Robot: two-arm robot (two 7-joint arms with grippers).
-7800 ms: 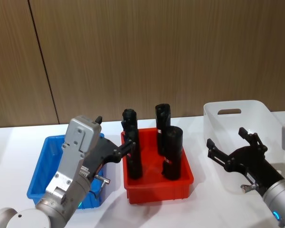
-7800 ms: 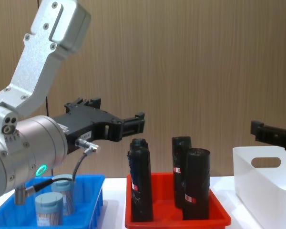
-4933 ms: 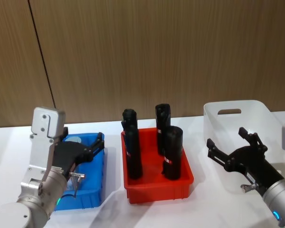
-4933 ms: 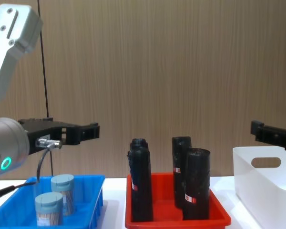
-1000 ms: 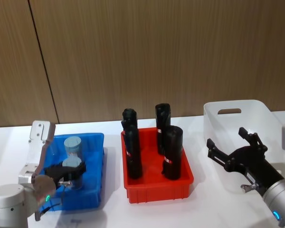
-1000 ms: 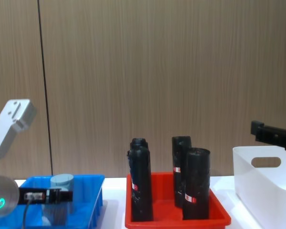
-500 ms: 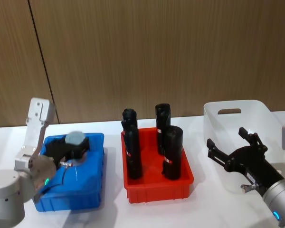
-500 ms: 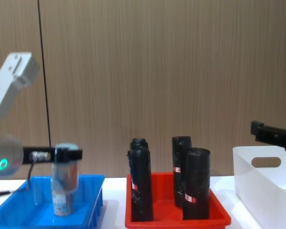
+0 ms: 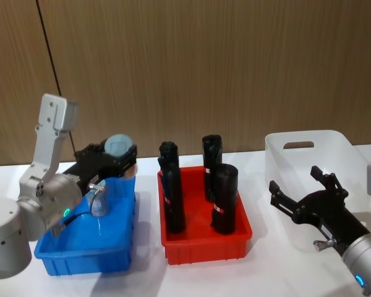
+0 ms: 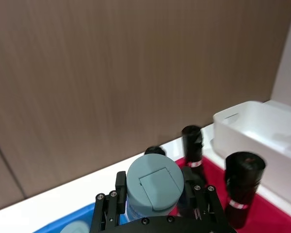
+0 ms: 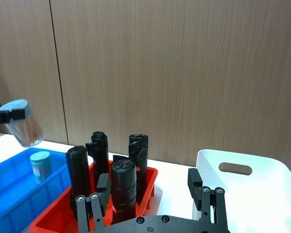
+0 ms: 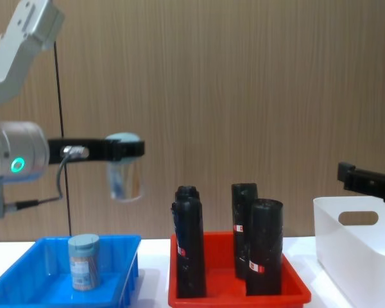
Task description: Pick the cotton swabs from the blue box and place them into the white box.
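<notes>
My left gripper (image 12: 123,148) is pinching a small clear plastic jar of cotton swabs (image 12: 124,181) by its pale blue-grey lid, up in the air above the shallow bright blue plastic tray (image 12: 131,269). It looks a bit tilted, I think. A second swab jar (image 12: 83,262) stands upright in that tray. My right gripper (image 9: 295,179) hangs spread wide near the tall-walled white plastic bin (image 9: 309,137), past the red plastic tray (image 9: 204,246) of black cylinders (image 9: 224,198).

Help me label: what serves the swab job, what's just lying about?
Job: clear blue-lidded jar of cotton swabs in left gripper; second jar in shallow blue plastic tray; white plastic bin.
Idle: black cylinders in red plastic tray; right gripper near bin.
</notes>
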